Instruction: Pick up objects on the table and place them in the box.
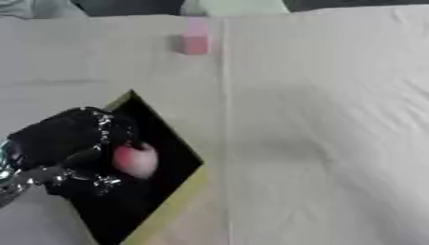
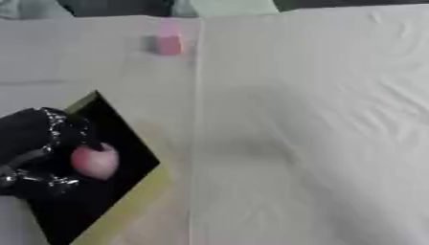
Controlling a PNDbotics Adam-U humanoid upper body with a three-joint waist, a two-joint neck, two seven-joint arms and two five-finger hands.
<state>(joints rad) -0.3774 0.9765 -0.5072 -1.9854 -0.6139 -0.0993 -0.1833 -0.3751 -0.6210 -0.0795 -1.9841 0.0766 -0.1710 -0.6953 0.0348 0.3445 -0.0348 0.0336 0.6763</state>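
My left hand (image 1: 67, 143) hovers over the dark box (image 1: 180, 191) at the lower left, its black fingers curled round a round pink object (image 1: 134, 160). The box has a black inside and a yellowish rim, seen as a diamond shape. A small pink block (image 1: 194, 40) stands on the white cloth near the table's far edge, well away from the hand. My right hand shows in neither view.
The table is covered with a white cloth (image 1: 318, 119) with a seam running down the middle. Light-coloured shapes lie beyond the far edge (image 1: 234, 5) of the table.
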